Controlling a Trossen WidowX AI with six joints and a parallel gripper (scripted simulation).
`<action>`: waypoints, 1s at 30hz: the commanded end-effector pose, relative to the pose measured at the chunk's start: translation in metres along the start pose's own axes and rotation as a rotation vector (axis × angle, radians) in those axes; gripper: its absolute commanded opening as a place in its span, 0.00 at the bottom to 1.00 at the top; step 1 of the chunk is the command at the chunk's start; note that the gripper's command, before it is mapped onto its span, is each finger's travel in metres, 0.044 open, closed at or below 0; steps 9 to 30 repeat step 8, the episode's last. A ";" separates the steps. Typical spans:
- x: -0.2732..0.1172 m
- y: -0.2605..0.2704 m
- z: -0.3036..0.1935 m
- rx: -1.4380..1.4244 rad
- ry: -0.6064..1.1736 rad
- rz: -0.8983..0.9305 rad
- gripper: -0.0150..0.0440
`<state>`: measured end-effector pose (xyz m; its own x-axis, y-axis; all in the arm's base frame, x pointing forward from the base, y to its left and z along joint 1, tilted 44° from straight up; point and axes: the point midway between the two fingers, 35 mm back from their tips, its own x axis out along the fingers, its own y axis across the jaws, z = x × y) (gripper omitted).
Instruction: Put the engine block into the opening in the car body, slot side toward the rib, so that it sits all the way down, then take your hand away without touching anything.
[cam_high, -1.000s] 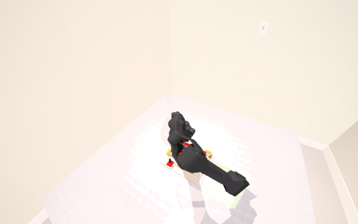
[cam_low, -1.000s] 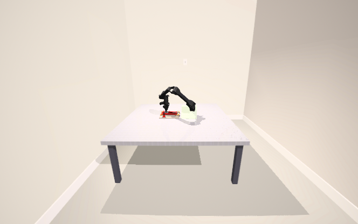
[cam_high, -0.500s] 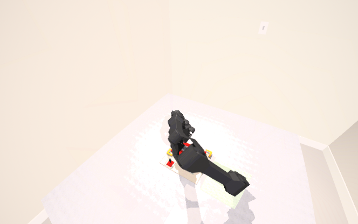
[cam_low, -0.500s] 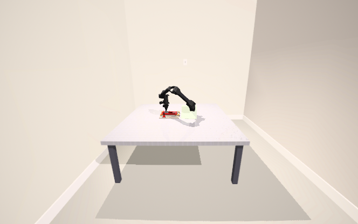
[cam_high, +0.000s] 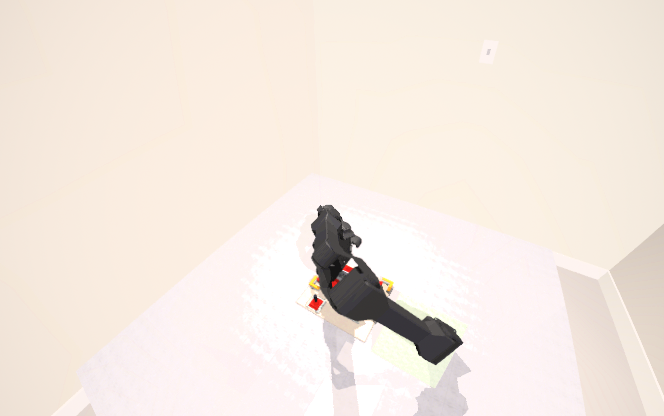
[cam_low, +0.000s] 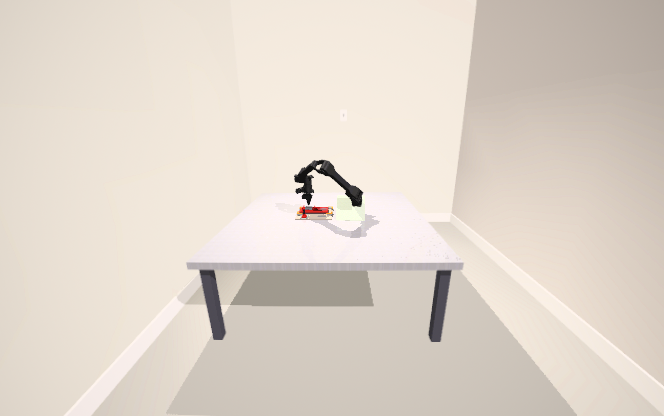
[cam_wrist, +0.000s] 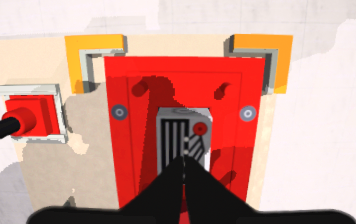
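Note:
The red car body (cam_wrist: 185, 65) (cam_high: 347, 269) (cam_low: 322, 210) lies on a tan board (cam_wrist: 50, 175) (cam_high: 345, 322). The grey engine block (cam_wrist: 172, 142) stands in the middle of the car body in the wrist view, its striped top with a red dot facing up. How deep it sits, and the slot and rib, cannot be told. My gripper (cam_wrist: 183, 163) (cam_low: 308, 203) is shut and empty, fingertips together, pointing down over the near part of the block. The exterior view shows the tips just above the car; whether they touch the block is unclear. In the top view the arm hides the fingertips.
Orange corner brackets (cam_wrist: 73, 65) (cam_wrist: 285, 65) stand at the car body's far corners. A red piece with an upright black stick (cam_wrist: 42, 112) (cam_high: 315, 304) sits in a pale frame on the board's left. A pale green mat (cam_high: 405, 362) (cam_low: 350, 215) lies beside the board.

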<state>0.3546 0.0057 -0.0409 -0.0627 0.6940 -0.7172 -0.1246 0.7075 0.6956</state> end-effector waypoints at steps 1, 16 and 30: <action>0.000 0.000 0.000 -0.005 0.002 -0.003 0.25; 0.000 0.000 0.000 -0.005 0.002 -0.003 0.25; 0.000 0.000 0.000 -0.005 0.002 -0.003 0.25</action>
